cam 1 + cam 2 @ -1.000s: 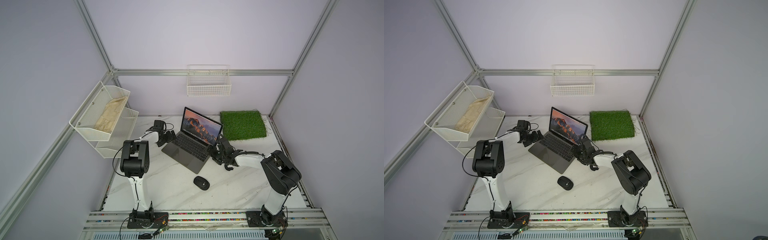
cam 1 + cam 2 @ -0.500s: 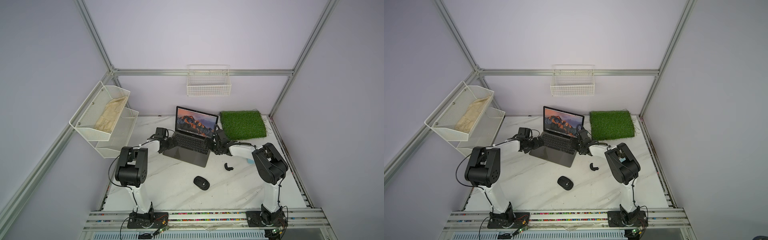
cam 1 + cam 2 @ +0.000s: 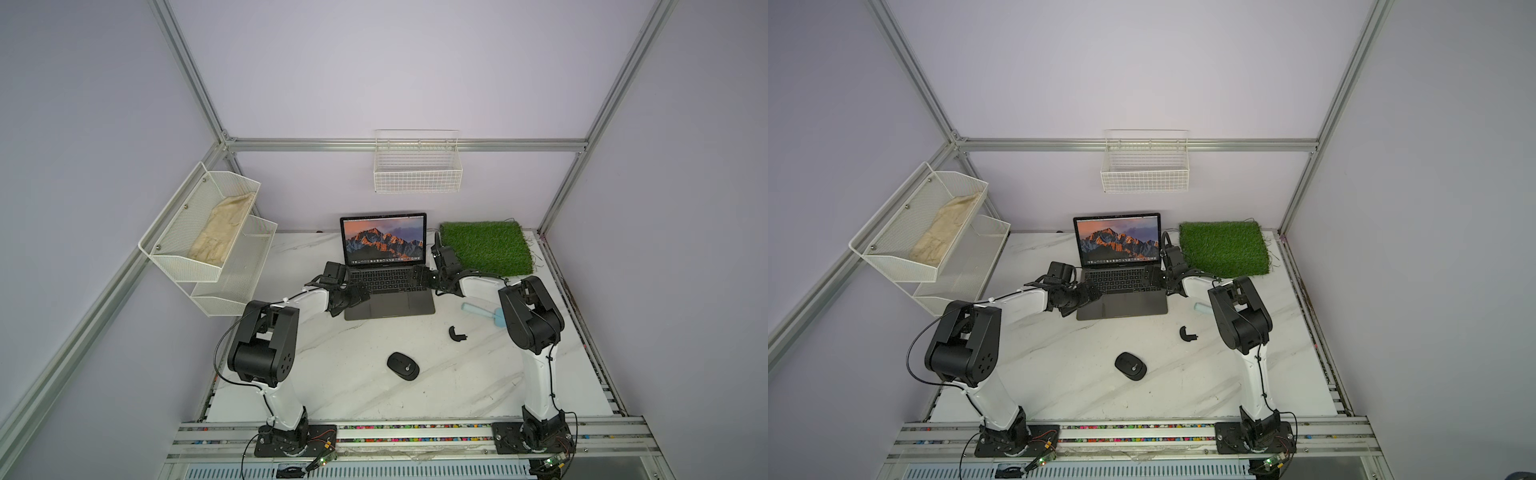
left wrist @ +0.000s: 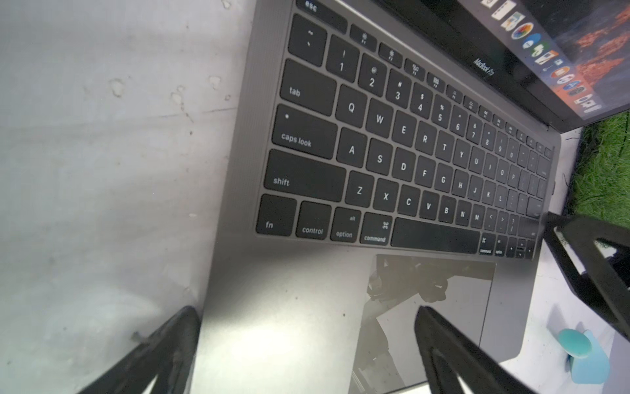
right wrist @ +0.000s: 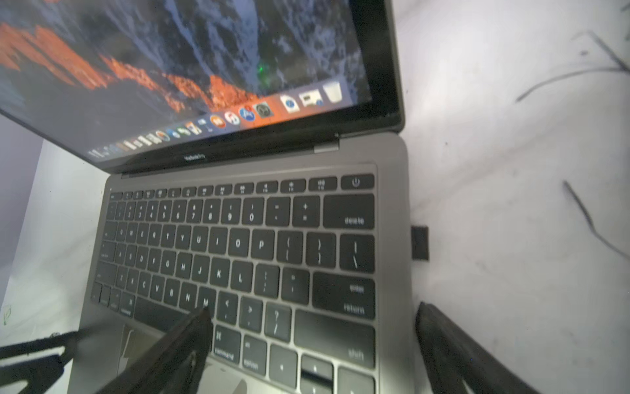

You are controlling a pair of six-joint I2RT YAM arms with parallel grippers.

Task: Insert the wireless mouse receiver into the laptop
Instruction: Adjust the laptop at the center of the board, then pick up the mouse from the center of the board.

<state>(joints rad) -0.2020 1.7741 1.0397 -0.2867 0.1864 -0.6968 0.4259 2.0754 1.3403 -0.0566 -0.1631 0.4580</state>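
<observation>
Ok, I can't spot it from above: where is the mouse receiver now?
In the right wrist view the wireless mouse receiver sits at the laptop edge beside the backslash key, on the grass mat side.

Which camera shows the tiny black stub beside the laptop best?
The right wrist view: the wireless mouse receiver is big and clear, a black stub at the laptop edge by the delete key. The left wrist view shows a blurry speck at most; in both top views it is too small.

Left arm (image 3: pixel 307 300): elbow bent, forearm low, left gripper (image 4: pixel 306 310) spread wide. Right arm (image 3: pixel 484 284): mirrored, right gripper (image 5: pixel 313 310) spread, seemingly empty.
</observation>
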